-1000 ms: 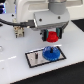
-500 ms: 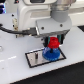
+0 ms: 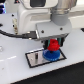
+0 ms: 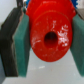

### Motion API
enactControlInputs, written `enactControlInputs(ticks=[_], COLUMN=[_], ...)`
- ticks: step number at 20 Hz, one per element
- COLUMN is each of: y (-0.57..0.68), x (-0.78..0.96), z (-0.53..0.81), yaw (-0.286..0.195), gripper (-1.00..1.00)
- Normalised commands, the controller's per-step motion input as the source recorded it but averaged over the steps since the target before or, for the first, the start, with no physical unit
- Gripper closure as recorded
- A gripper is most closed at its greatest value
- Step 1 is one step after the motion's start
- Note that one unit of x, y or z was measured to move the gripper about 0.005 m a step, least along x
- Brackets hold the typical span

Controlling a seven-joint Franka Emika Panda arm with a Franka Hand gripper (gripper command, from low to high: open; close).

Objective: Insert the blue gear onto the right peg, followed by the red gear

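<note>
My gripper (image 3: 54,44) is shut on the red gear (image 3: 53,46) and holds it just above the blue gear (image 3: 49,54). The blue gear lies flat on the grey plate with a black border (image 3: 34,60), at the end of the plate on the exterior view's right. The right peg is hidden under the gears. I cannot tell whether the red gear touches the blue one. In the wrist view the red gear (image 4: 50,36), with its raised hub and centre hole, fills the picture between the green pads (image 4: 22,47).
The plate lies on a white table (image 3: 15,72). The arm's white body (image 3: 35,20) and a black cable (image 3: 10,34) hang over the back of the scene. The plate's other pin stands at the end on the exterior view's left.
My gripper has come down with the red gear, from well above the plate to just over the blue gear. The blue gear and the plate have not moved.
</note>
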Motion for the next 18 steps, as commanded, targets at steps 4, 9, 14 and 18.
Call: enactControlInputs(ticks=[4,9,14,18], y=[-0.19,-0.03,-0.06,-0.01], x=[0.5,0.16,0.19,0.22], z=[0.39,0.07,-0.05,0.11], yaw=[0.0,0.0,0.0,0.0], gripper=[1.0,1.0,1.0,1.0])
